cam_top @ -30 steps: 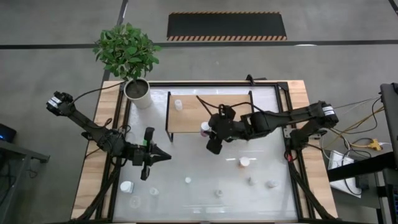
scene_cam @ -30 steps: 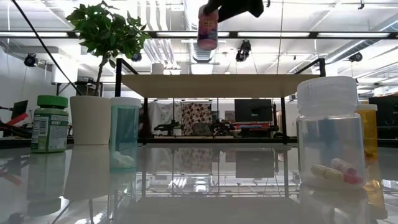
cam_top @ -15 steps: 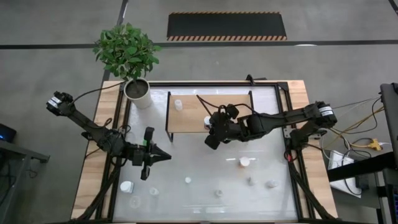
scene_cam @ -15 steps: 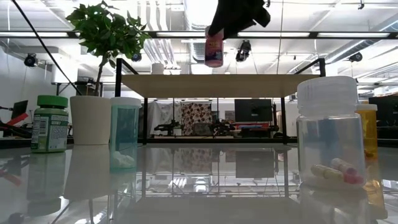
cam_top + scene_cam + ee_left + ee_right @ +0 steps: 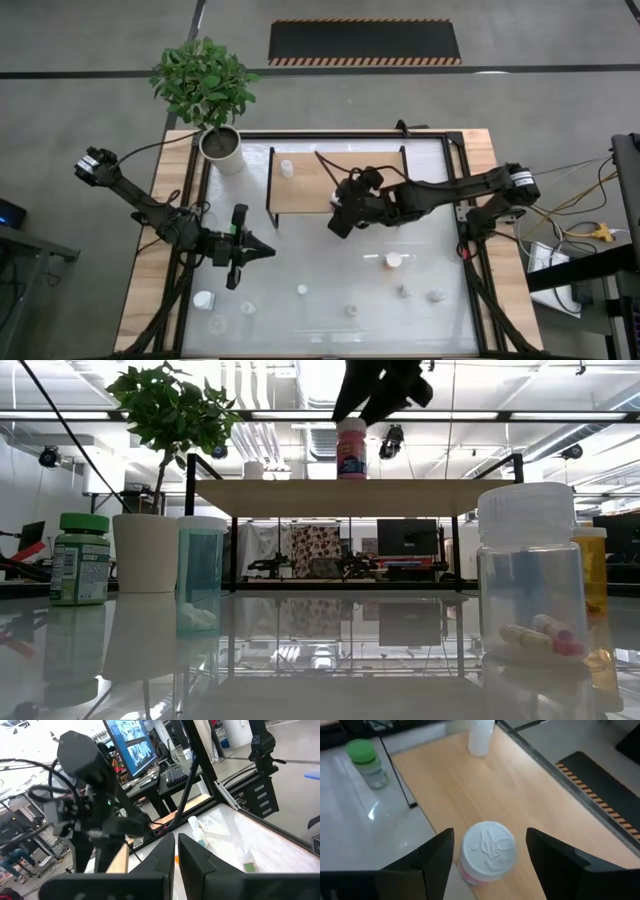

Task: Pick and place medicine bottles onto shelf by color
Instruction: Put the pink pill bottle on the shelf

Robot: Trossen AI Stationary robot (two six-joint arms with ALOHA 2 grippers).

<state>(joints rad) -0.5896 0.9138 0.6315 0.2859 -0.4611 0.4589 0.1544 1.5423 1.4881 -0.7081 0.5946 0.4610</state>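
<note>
Glossy counter (image 5: 330, 275) spreads wide and bare between both arms. At its far side the shelf (image 5: 310, 185) has much free board, a white bottle (image 5: 287, 168) alone near its far left corner. On the middle of the near edge stands the pinkish bottle (image 5: 351, 448), white-capped, upright; the right tool (image 5: 489, 852) sits spread apart around it, fingers clear of its sides. Left tool (image 5: 262, 252) hovers closed mid-counter, small bottles (image 5: 204, 299) scattered nearer.

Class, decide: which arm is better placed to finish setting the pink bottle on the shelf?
The right. Its end effector is open around the white-capped pink bottle on the light-wood shelf. The left end effector is shut, away from the shelf.
</note>
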